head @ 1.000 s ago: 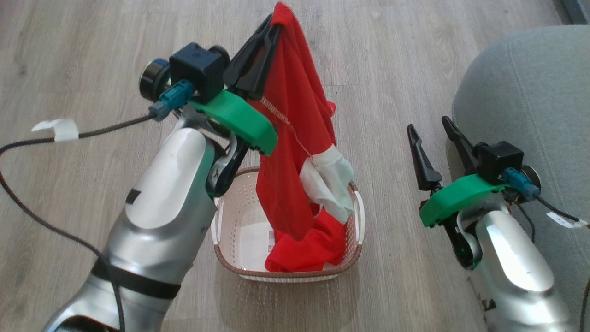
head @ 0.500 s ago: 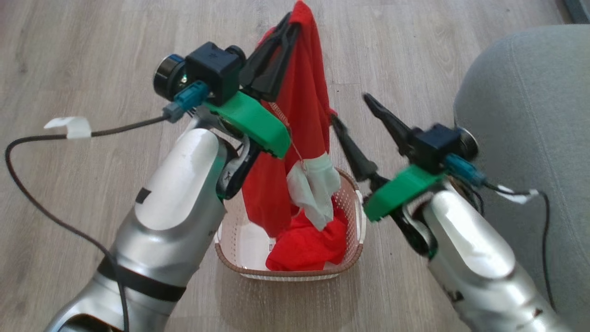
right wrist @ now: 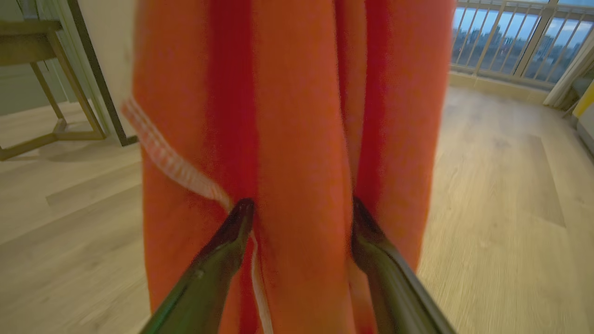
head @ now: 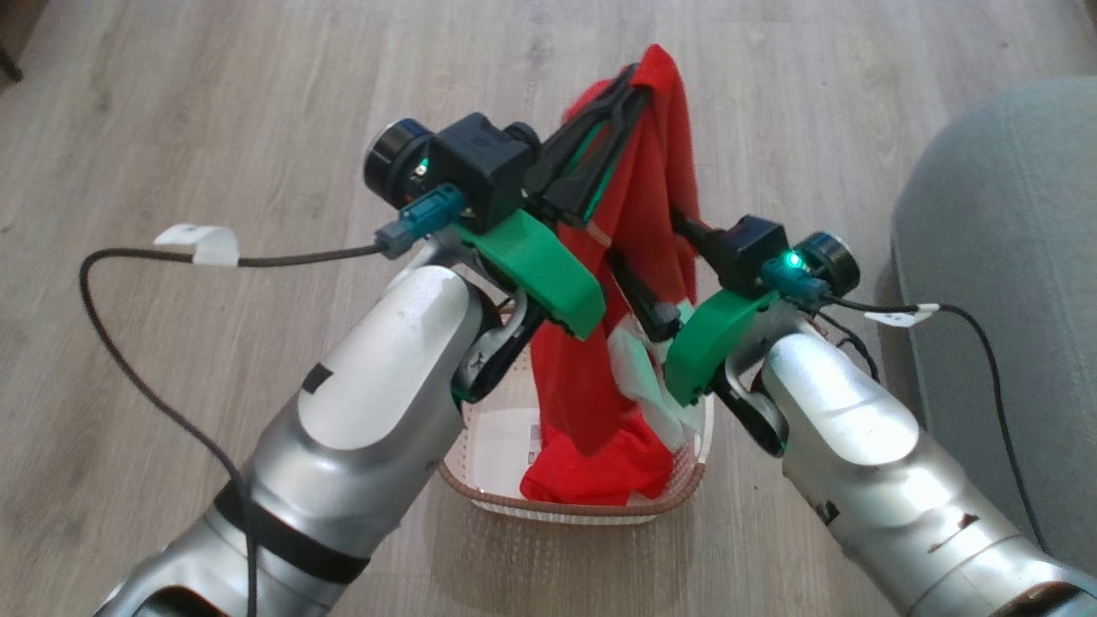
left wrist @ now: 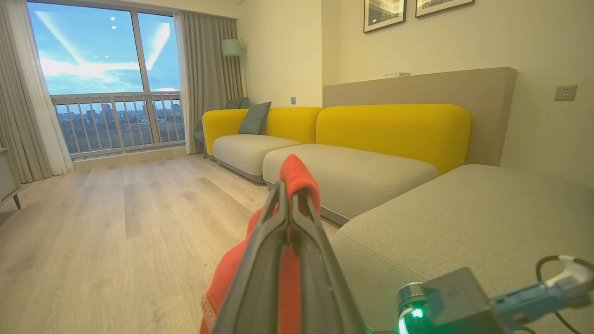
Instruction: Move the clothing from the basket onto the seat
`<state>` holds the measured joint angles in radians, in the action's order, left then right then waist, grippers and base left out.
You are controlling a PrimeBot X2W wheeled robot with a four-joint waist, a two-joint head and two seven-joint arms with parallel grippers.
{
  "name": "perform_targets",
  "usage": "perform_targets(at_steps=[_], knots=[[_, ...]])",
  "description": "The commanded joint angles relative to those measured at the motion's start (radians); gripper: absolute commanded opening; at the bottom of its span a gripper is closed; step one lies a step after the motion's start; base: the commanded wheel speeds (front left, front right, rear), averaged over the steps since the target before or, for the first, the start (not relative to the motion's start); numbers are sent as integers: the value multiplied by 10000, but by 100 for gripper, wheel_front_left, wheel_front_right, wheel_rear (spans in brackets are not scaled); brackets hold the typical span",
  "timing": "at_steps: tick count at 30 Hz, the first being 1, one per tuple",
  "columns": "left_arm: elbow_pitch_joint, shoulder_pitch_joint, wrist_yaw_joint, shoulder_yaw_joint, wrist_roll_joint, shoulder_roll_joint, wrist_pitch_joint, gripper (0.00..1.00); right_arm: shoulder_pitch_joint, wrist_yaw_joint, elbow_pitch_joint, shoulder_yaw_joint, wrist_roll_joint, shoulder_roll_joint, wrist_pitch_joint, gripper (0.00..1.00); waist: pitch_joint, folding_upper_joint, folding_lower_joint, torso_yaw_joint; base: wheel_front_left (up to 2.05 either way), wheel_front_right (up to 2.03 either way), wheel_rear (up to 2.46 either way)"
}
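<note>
left gripper (head: pixel 632 82) pinches clothing (head: pixel 664 171), its lower end hanging over basket (head: pixel 566 507).

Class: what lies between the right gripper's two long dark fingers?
A hanging fold of the bright red soft fabric garment lies between the right gripper's open fingers, as the right wrist view shows.

Reads as soft, matt red cloth in the clothing (head: pixel 651 171), limp from the pinching tips of the left gripper (left wrist: pixel 288 190). Smooth dark plastic on that gripper and on the right gripper (right wrist: pixel 300 204). Thin white fabric trim (head: pixel 638 368) by the right gripper's base. Perforated cream plastic, brown woven-look rim: the basket (head: pixel 591 514), under the 2 grippers. Coarse-weave matt grey upholstery on the seat (head: pixel 1003 214), right of the right gripper. Matt wood-grain floor (head: pixel 214 128). Glossy silver forearm shells (head: pixel 386 386), smooth green plastic mounts (head: pixel 540 266).
</note>
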<state>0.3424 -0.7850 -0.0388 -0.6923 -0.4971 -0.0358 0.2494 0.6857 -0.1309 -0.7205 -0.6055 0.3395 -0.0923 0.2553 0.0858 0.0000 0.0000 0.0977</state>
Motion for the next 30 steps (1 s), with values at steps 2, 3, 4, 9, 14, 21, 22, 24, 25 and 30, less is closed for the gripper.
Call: perform_targets(at_steps=[2,3,4,9,14,21,22,24,25,30], knots=[[-407,-735,128,78,-202,-145,124,0,493,2,-382,-381,241,334,65,100,-4,0,0,223,0,0,0],[-416,-758,155,-9,-250,-145,124,0,553,2,-599,-515,360,357,65,100,2,0,0,270,0,0,0],[-419,-776,178,-88,-288,-145,124,0,610,2,-778,-621,478,374,65,75,9,0,0,311,0,0,0],[-287,-838,275,-275,-369,-145,124,0,828,2,-984,-718,1021,408,65,0,86,0,0,350,0,0,0],[141,-815,410,31,-121,-176,124,0,714,2,-635,-344,1154,368,65,0,197,0,0,34,0,0,0],[803,-354,212,685,431,-471,124,100,463,2,370,97,1101,71,65,0,445,0,0,-941,0,0,0],[855,-270,171,779,510,-499,124,100,408,2,510,172,1090,24,65,0,466,0,0,-1107,0,0,0],[902,-105,78,961,680,-534,124,100,292,2,775,357,1072,-67,65,0,505,0,0,-1460,0,0,0],[932,-16,32,1061,755,-547,124,100,231,2,892,458,1047,-108,65,0,518,0,0,-1650,0,0,0],[1063,289,-115,1455,1054,-601,124,100,-38,2,1317,940,951,-185,65,0,563,0,0,-2484,0,0,0]])
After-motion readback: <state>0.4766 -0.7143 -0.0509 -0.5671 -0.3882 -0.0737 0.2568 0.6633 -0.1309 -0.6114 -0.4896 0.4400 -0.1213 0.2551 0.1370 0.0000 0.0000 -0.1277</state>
